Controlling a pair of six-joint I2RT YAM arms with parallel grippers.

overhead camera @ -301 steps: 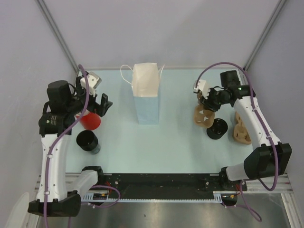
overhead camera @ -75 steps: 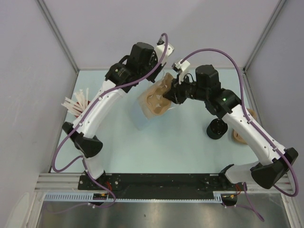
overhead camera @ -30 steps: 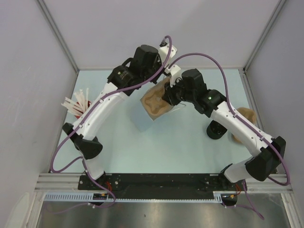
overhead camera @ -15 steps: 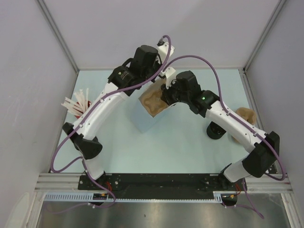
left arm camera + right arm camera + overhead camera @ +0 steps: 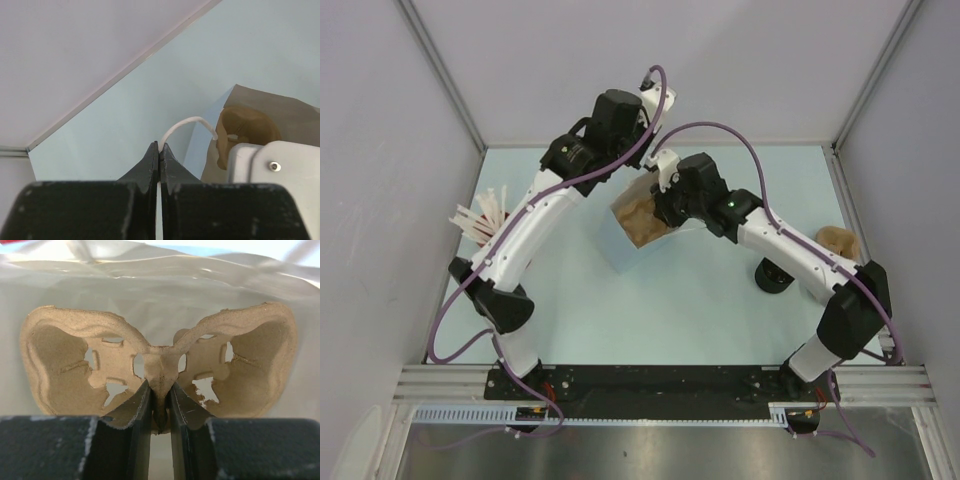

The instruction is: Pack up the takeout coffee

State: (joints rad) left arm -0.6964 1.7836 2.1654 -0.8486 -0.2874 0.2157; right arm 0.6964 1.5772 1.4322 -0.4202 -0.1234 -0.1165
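The table (image 5: 720,310) is pale blue and is closed in by walls on the left, far and right sides. One pale-blue paper bag (image 5: 616,250) sits at the far middle with its mouth open.

The left arm (image 5: 535,225) and right arm (image 5: 800,260) both reach to the bag. The left gripper (image 5: 159,150) has its jaws pressed together on the bag's white cord handle (image 5: 185,124). The right gripper (image 5: 160,387) is nearly closed and pinches the central ridge of a brown pulp carrier (image 5: 160,355). That carrier sits inside the bag's mouth, with the white inner walls around it.

There are two carriers. The second carrier (image 5: 837,241) lies at the right edge of the table, partly behind the right arm. There are two takeout coffees, one mostly hidden behind the left arm. The other stands on the table well to the right of the bag, just beside the second carrier, and is partly covered by the right arm. One bunch of white straws (image 5: 480,215) stands at the left edge.

Bare table shows on the near side of the bag, between the two arms.
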